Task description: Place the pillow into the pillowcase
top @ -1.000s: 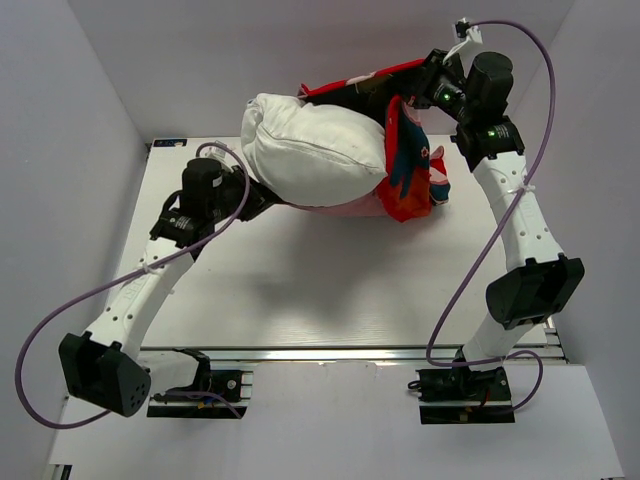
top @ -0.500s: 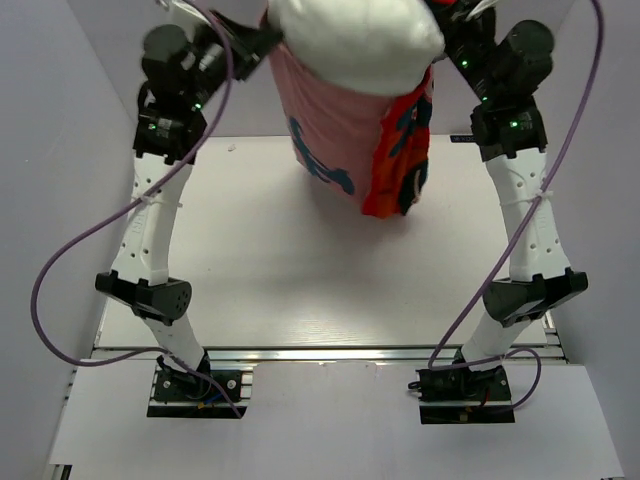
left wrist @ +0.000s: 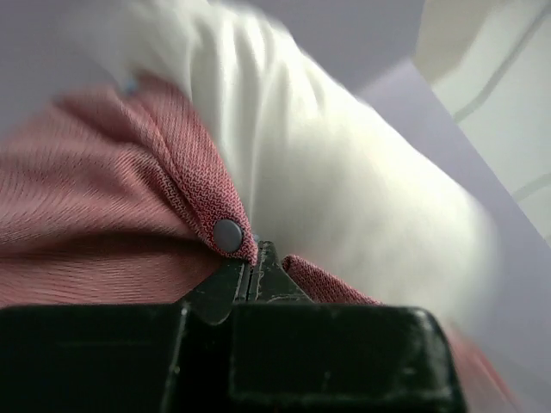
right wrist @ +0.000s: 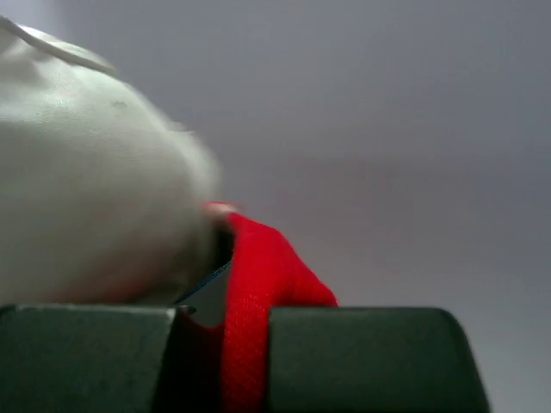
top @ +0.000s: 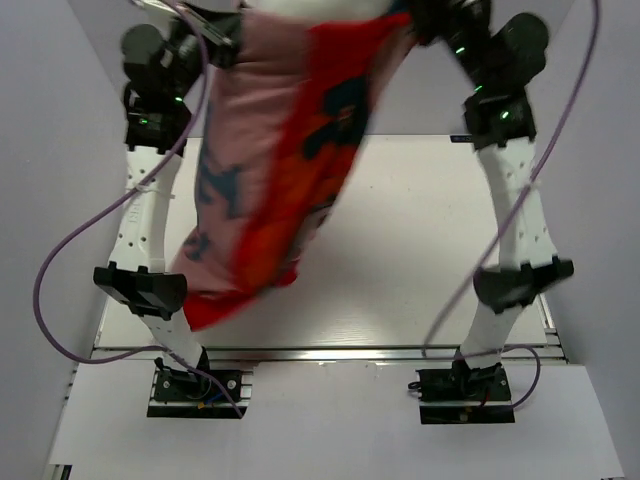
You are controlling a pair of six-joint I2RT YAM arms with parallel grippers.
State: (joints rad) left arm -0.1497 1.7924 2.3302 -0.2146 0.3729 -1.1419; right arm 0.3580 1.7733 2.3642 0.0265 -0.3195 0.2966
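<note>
Since half a second earlier, the pillowcase (top: pixel 265 190) had been let hang far longer over the table (top: pixel 430 260). Its blurred tail reached toward 7 o'clock in the overhead view. The pillow (left wrist: pixel 344 189) had been carried almost past the 12 o'clock edge. The pillowcase was seen as red with dark blue patches, with its pink inside showing at the left. The grips were shown close up in the wrist views. The left gripper (left wrist: pixel 252 274) was clamped shut on the pink hem beside a grey snap (left wrist: pixel 228 234). The right gripper (right wrist: pixel 225 344) was closed on a red fold. In both, the plump white pillow was seen against the held fabric.
</note>
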